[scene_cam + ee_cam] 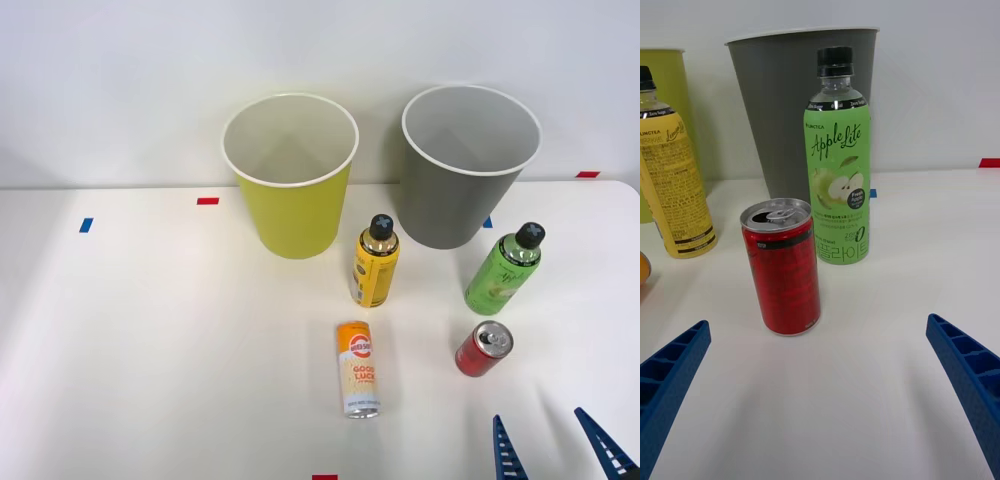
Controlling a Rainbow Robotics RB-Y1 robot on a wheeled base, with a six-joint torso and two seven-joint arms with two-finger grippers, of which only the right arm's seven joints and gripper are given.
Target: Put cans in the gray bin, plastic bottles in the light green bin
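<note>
Right claw (560,448) spread wide, empty, touching nothing, low over the counter (150,350). Red can (782,266) upright just ahead, between its fingers' line. Green bottle (838,157) stands behind the can, before the gray bin (782,112).

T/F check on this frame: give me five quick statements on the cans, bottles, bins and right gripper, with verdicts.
1. The red can stands upright on the table. True.
2. The orange can is already inside the gray bin. False: it is on the table, in front of the yellow-label bottle.
3. The right gripper is open and holds nothing. True.
4. The green bottle lies on its side. False: it stands upright, cap up, behind the red can.
5. The light green bin sits to the right of the gray bin in the front view. False: it sits to the left.
</note>
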